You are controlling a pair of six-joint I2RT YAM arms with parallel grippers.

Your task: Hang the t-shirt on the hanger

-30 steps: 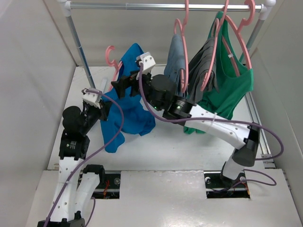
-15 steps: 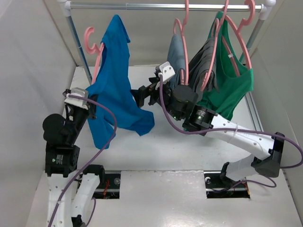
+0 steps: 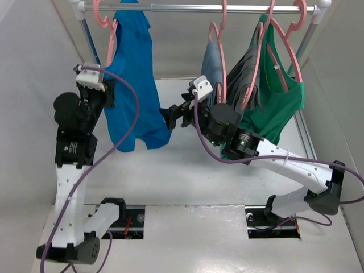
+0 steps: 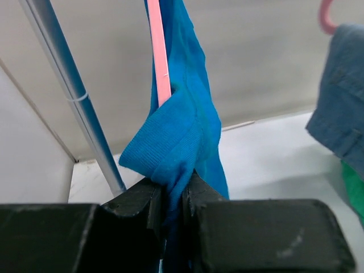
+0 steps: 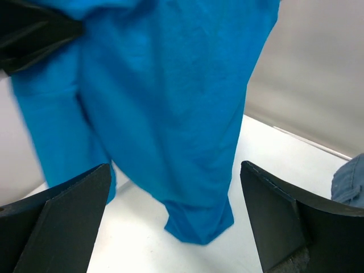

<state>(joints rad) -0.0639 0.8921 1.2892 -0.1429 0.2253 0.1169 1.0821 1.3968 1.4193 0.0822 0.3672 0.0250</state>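
The blue t-shirt (image 3: 135, 79) hangs on the pink hanger (image 3: 105, 20), whose hook is up at the silver rail at the top left. My left gripper (image 3: 111, 94) is shut on a fold of the t-shirt (image 4: 176, 142) next to the hanger's pink arm (image 4: 159, 57). My right gripper (image 3: 170, 116) is open and empty, just right of the shirt's lower hem. The shirt (image 5: 165, 108) hangs in front of its fingers (image 5: 284, 222), apart from them.
The silver rail (image 3: 199, 8) spans the back, with a slanted post (image 4: 74, 96) at the left. Further pink hangers hold a blue-grey garment (image 3: 211, 71), a dark grey garment (image 3: 250, 77) and a green tank top (image 3: 278, 105). White walls close in both sides.
My left gripper has lifted the t-shirt and hanger up to the rail. My right gripper has drawn back to the right, still open.
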